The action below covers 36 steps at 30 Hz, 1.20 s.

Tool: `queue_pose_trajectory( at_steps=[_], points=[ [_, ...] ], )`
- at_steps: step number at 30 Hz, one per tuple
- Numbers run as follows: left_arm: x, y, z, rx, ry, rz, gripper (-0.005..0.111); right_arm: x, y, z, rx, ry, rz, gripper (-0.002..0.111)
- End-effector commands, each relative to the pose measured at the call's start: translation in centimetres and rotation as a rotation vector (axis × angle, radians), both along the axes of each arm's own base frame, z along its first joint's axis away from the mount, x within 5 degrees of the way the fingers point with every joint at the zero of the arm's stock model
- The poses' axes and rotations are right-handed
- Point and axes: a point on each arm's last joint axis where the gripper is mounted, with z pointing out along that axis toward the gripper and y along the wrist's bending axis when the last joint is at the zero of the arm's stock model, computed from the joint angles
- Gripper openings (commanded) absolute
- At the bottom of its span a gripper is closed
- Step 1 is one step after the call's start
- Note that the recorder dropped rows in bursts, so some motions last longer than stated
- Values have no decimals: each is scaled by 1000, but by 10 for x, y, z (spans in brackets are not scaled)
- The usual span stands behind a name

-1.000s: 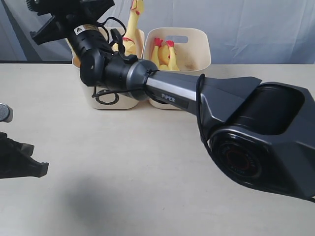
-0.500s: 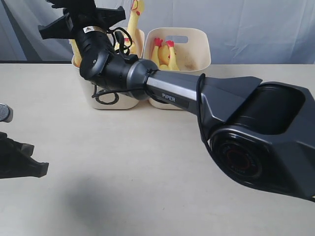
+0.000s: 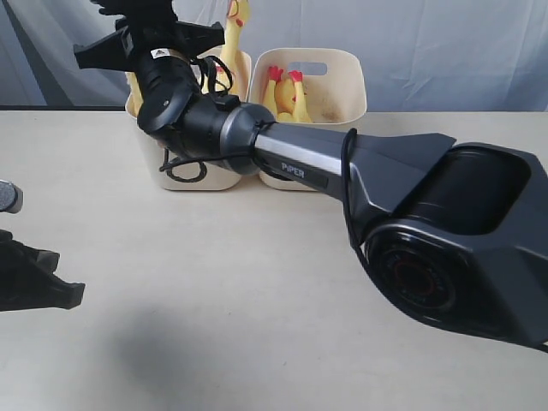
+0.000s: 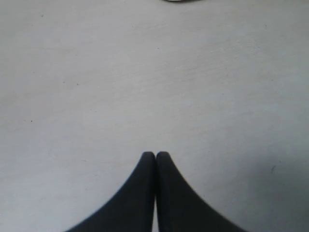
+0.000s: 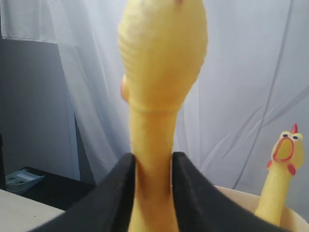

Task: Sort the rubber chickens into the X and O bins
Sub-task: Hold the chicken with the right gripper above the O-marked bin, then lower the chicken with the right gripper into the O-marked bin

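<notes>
Your right gripper (image 5: 153,157) is opening around a chicken (image 5: 159,72). Both black fingers ease apart around the thin yellow neck, one on each side, and the fat ribbed body bulges out just past the tips. From the outside camera that wrist sits high at 11 o'clock in the scene, up over the back left corner of the O bin (image 3: 210,180), and the arm hides most of the bird between its fingers. At 3 o'clock from the gripper head, the upright chicken (image 3: 235,21) stands in the O bin with its beak wide open, close by but clear of the fingers. The second bin (image 3: 342,86) touches the O bin at its 3 o'clock side. Its mark is behind your forearm, so you cannot read it. The upside-down chicken (image 3: 291,101) rests inside, red feet up. Your left gripper (image 4: 155,155) has its jaws pressed together, holding nothing, low over the bare table (image 3: 214,300) at 8 o'clock in the scene, well apart from both bins.
</notes>
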Motion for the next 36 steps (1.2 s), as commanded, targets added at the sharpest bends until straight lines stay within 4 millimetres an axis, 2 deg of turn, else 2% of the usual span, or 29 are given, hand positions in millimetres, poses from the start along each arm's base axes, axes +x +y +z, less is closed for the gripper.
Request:
queue_pose_trajectory(
  at_steps=[1,4,10,24,36],
  points=[
    [-1,0,0,2,-1,-1,0,0,-1,7,2,-16,4,55],
    [-1,0,0,2,-1,-1,0,-3,3,7,-6,-18,20,61],
    [-1,0,0,2,-1,-1,0,-4,1,10,10,-46,-25,61],
    [-1,0,-1,0,4,-4,0,-24,4,29,50,-204,-148,61],
    [-1,0,-1,0,4,-4,0,-27,1,35,54,-271,-194,61]
  ],
)
